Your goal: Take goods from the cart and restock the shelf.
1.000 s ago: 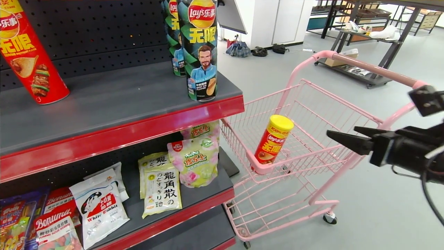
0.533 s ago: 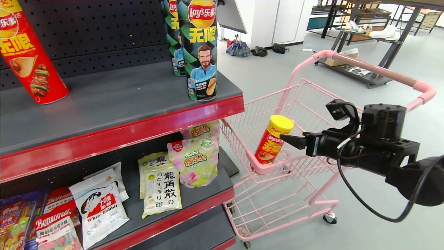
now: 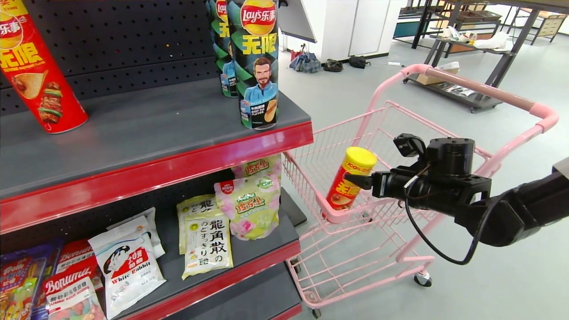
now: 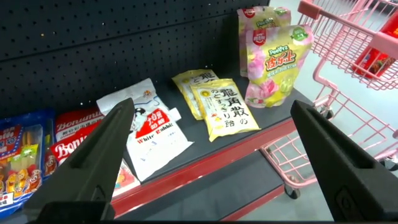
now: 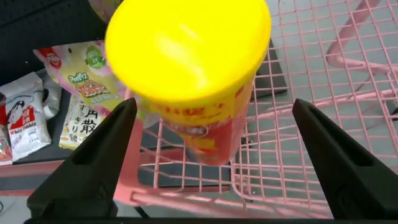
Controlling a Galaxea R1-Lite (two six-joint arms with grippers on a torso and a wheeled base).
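**Right claw**: inside the cart, level with the upper half of the chip can. It is spread wide, with one finger on either side of the can and a gap showing at each.

**Left claw**: on the shelf side of the cart, before the lower shelf board. It is spread wide and holds nothing.

**Chip can**, count 1: red tube with a yellow lid. It stands in the cart's corner nearest the shelf and leans on the wire wall.
- Handling, as judged: a light, stiff card tube with a glossy and probably slippery skin. Hard pressure would dent it, and the contents are brittle.
- Hold: around the body just below the lid, not on the lid, which may pop off.

**Cart**, count 1: pink wire, parked just beside the shelf end.

**Shelf**, lower board, beside the cart:
- pink pouches, count 2, one behind the other
- yellow packets, count 2, overlapping
- white bags, count 2
- more bags farther from the cart, too overlapped to count

**Shelf**, upper board:
- green cans, count 2, upright at the end next to the cart
- red can, count 1, well apart from the cart
- the open board between them would take the chip can
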